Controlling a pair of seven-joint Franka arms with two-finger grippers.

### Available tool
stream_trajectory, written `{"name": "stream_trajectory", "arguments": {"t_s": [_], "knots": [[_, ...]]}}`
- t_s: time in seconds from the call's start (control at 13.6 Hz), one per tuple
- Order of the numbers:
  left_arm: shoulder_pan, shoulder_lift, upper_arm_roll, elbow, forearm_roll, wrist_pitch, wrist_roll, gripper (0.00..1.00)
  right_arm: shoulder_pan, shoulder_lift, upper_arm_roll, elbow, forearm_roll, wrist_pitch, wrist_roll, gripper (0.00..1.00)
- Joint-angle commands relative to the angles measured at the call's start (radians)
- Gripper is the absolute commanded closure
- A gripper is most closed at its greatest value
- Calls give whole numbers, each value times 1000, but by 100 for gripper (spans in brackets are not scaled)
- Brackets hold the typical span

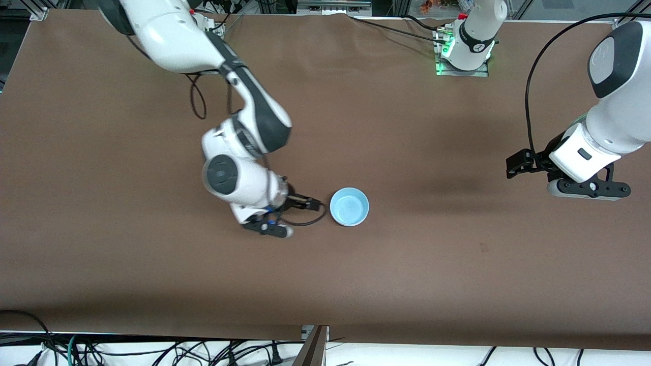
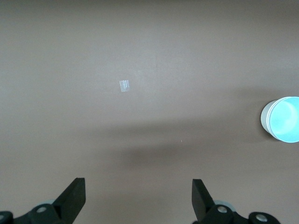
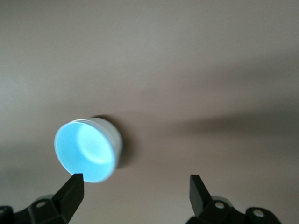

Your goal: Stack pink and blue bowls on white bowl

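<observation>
A light blue bowl stands upright on the brown table, about mid-table. In the wrist views its outer wall looks white with rim lines, as of bowls nested under it; it also shows in the right wrist view. No pink bowl shows. My right gripper is open and empty, well above the table just beside the blue bowl, toward the right arm's end; its fingers stand clear of the bowl. My left gripper is open and empty, waiting over the table at the left arm's end.
A small scrap of clear tape lies on the table under the left wrist camera. A faint dark mark is on the cloth nearer the front camera. Cables hang off the table's front edge.
</observation>
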Motion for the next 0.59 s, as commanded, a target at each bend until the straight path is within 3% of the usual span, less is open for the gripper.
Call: {"name": "stream_trajectory", "arguments": {"t_s": [0.0,0.22,0.51], "knots": [[1,13,-1,49,-18,-3,9,0,-47,-84,-28,-12,-111,-155,-176,0],[-2,40,2,98,-4,-4,9,0,-119,-175,-57,-41,-186,-275,-384,0],[-3,44,5,102,38,-4,12,0,-244,-429,-57,-323,-233,-287,-575,0]]}}
